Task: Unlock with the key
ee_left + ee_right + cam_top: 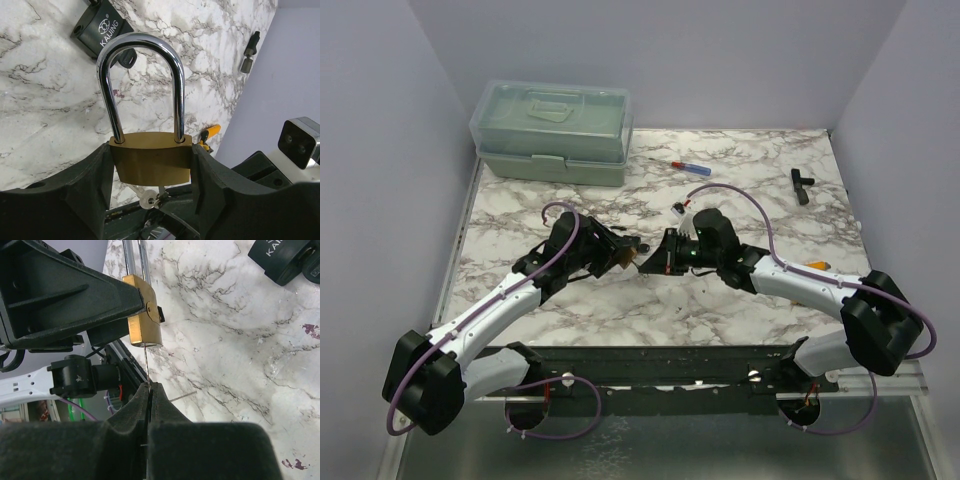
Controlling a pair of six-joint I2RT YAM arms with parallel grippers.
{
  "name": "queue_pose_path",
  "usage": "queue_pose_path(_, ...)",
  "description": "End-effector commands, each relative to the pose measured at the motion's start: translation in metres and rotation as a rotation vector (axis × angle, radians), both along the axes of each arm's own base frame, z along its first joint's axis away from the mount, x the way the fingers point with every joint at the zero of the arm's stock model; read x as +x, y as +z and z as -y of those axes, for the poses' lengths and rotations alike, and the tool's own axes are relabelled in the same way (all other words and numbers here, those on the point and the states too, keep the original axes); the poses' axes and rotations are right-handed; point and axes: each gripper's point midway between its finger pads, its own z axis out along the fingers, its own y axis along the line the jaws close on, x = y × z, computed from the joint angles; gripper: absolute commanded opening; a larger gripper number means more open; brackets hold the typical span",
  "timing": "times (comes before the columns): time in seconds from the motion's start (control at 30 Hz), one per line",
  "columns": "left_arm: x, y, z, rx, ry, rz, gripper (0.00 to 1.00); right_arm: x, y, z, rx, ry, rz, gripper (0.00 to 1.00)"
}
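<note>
- Evidently we hold the brass padlock (150, 162) off the table (650, 310) in our left gripper (150, 150). Its jaws are part-spread and pinch the body from both sides. The bow (142, 75) points away, so the keyhole end faces our other arm.
- Our right gripper (149, 392) is pressed together on the key (145, 365), seen edge-on as a thin blade reaching the bottom of the padlock. We judge it is at or in the keyhole, but cannot tell how deep.
- Both legs of the bow sit in the body, so the padlock is not yet open. A turn of the key is likely what remains.
- A black lock (100, 25) lies on the table just beyond. A screwdriver (675, 165), a black T-shaped piece (802, 185) and a lidded plastic box (555, 130) lie farther off. None stands between the two grippers.
</note>
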Motion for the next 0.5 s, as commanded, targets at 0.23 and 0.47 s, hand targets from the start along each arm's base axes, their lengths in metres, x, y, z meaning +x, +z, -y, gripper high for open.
queue_pose_path(0.23,0.006,0.024,0.007,-0.101,0.035,0.041,0.0,0.002,0.008,-0.005,0.029,0.025,0.036,0.0)
queue_pose_path(0.47,0.007,0.026,0.006,-0.112,0.05,0.049,0.0,0.003,0.002,-0.005,0.011,0.018,0.033,0.0)
